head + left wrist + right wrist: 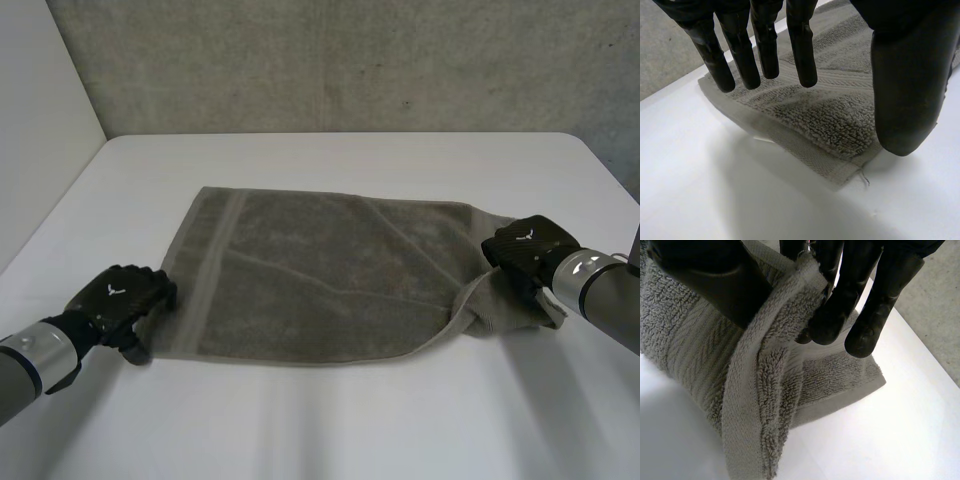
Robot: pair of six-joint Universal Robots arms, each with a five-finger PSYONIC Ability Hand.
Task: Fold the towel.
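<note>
Status: one grey-brown rectangular terry towel (320, 275) lies spread almost flat on the white bench (330, 430). Left hand (122, 298) sits at the towel's near left corner, released. Its fingers (765, 50) are straight and spread above the hem band, its thumb (905, 90) is just beside that corner, and nothing is pinched. My read: it's staged to take that corner. Right hand (528, 248) is at the towel's right short edge and grasping it. The hem is bunched between thumb (710, 280) and fingertips (835, 325) and lifted, so cloth drapes in a ridge under the hand while the towel's near right corner lies on the bench. Likely reason: both ends need a grip before an edge gets carried over for the first fold, which hasn't begun. Count: 1 towel, 2 hands, 1 bench.
</note>
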